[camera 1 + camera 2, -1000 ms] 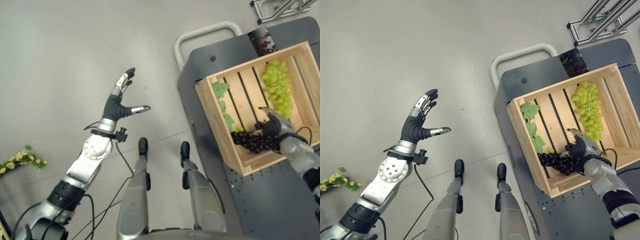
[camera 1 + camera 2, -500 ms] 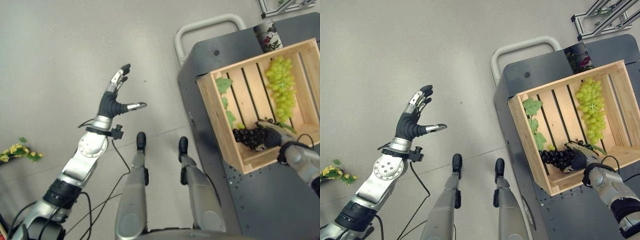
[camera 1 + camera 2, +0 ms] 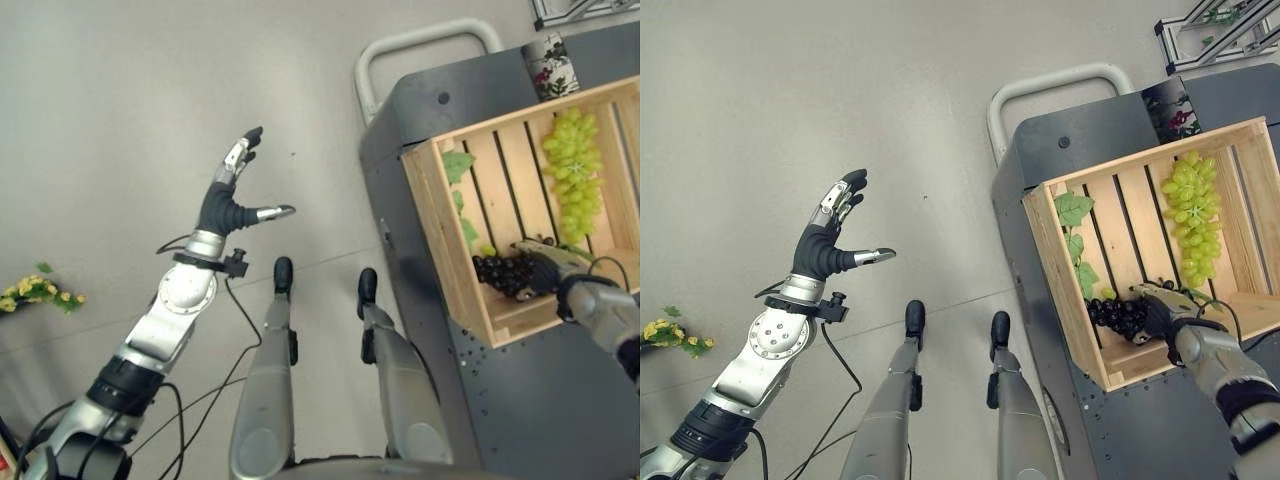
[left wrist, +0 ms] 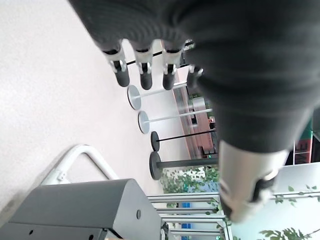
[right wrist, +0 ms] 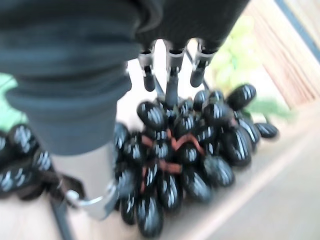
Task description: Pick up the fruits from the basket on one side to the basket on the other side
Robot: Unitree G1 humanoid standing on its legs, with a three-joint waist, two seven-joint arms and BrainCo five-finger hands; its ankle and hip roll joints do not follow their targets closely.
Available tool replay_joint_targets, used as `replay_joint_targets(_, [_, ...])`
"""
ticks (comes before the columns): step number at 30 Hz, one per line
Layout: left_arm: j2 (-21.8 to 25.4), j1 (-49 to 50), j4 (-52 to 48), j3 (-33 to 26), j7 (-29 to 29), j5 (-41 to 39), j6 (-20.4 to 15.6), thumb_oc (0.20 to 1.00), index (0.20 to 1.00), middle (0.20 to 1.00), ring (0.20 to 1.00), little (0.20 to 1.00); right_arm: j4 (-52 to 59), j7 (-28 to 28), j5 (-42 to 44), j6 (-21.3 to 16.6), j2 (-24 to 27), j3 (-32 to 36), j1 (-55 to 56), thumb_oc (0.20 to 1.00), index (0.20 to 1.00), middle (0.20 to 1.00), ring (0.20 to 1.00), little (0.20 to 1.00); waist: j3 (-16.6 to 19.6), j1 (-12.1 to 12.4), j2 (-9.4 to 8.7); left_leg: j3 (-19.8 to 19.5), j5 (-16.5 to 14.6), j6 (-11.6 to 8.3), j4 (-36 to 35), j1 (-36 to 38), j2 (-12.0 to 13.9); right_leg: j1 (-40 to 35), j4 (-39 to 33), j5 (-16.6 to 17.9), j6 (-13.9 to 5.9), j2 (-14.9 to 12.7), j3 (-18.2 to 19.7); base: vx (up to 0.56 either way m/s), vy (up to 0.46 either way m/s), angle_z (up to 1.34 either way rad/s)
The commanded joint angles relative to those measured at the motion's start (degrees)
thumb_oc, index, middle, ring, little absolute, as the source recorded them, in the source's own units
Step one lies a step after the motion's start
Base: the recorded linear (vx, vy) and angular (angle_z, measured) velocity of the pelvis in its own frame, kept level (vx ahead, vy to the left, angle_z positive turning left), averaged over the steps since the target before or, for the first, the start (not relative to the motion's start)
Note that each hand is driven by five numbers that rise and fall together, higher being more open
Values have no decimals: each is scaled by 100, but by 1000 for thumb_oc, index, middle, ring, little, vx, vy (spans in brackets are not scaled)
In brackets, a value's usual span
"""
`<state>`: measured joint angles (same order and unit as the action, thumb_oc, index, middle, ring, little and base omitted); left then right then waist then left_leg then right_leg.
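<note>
Floor (image 3: 790, 80): pale grey, smooth. On it a dark grey cart (image 3: 1080, 130) with a white tubular handle (image 3: 1055, 85) at its far end. The wooden crate (image 3: 1055, 290) sits on the cart top; all positions are given from this crate.

Inside the crate: green grapes (image 3: 1193, 215) along the far-right slats, black grapes (image 5: 185, 150) at the near wall, green leaves (image 3: 1074, 210) by the left wall. A printed card (image 3: 1170, 105) lies beyond the crate's far corner. A metal frame (image 3: 1215, 25) stands farther off. Yellow flowers (image 3: 670, 335) lie well left on the floor.

Right hand (image 3: 1165, 310) is over the black grapes, fingers extended above the bunch, not closed round it. Left hand (image 3: 830, 235) is raised well left of the crate, fingers spread, holding nothing.
</note>
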<state>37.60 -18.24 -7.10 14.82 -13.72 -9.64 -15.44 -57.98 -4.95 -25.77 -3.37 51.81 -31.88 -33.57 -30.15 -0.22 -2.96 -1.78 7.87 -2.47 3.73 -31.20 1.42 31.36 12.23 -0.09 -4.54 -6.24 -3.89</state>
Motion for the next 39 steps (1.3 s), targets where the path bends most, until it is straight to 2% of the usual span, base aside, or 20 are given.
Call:
replay_joint_targets(1, [-166,-170,-332,-108,-150,85,-231,1000,1000,1000,1000,1000,-797,-66,-350,476,-55,-470,-90,1000,1000,1000,1000,1000,36,9,243,116,-545,-88,766,-255,77,169,-148,320,-351,-196,-134,-9,14,3])
replay_joint_targets(7, [-191,-185,-409,-117,-196,79,-211,1000,1000,1000,1000,1000,-1383,-193,-577,669,-232,-586,-385,1000,1000,1000,1000,1000,36,55,411,123,-533,-69,766,-387,24,358,-87,322,-351,-222,-104,-4,22,4])
replay_joint_targets(12, [-207,-158,-491,-179,-239,62,-199,1000,1000,1000,1000,1000,-1776,-134,-831,786,-191,-718,-594,1000,1000,1000,1000,1000,36,87,520,113,-556,-61,833,-532,-18,524,40,276,-341,-245,-108,-3,13,3])
replay_joint_targets(18, [-200,-123,-574,-308,-299,82,-185,1000,1000,1000,1000,1000,-1668,59,-855,744,-162,-931,-790,1000,1000,1000,1000,1000,36,68,521,113,-579,-59,912,-642,-43,625,106,268,-344,-283,-114,-4,9,5])
replay_joint_targets(28, [-178,-43,-566,-388,-297,100,-174,1000,1000,1000,1000,1000,-417,812,-1175,480,159,-1595,-794,1000,1000,1000,1000,1000,36,3,358,132,-617,-66,869,-612,-20,595,37,267,-359,-284,-88,0,0,0])
replay_joint_targets(32, [-93,119,-587,-518,-235,104,-153,1000,1000,1000,1000,1000,1177,1350,-931,195,664,-1638,-539,1000,1000,1000,1000,1000,36,-49,267,158,-621,-66,853,-617,-1,621,27,267,-362,-279,-90,6,-6,-2])
replay_joint_targets(35, [23,181,-644,-572,-112,91,-152,1000,1000,1000,1000,1000,2349,1793,-342,54,1209,-1487,-381,1000,1000,1000,1000,1000,36,-89,202,161,-569,-70,837,-632,18,613,9,302,-369,-293,-95,17,-10,-1])
replay_joint_targets(37, [64,202,-669,-554,-7,45,-169,1000,1000,1000,1000,1000,2518,1864,-84,-8,1494,-1363,-180,1000,1000,1000,1000,1000,36,-101,165,165,-574,-79,829,-559,24,535,-11,300,-378,-291,-106,0,0,0])
replay_joint_targets(39, [68,206,-682,-527,46,12,-182,1000,1000,1000,1000,1000,2478,1767,124,-22,1560,-1191,32,1000,1000,1000,1000,1000,36,-122,135,161,-636,-90,849,-405,45,385,9,250,-387,-281,-121,20,-2,0])
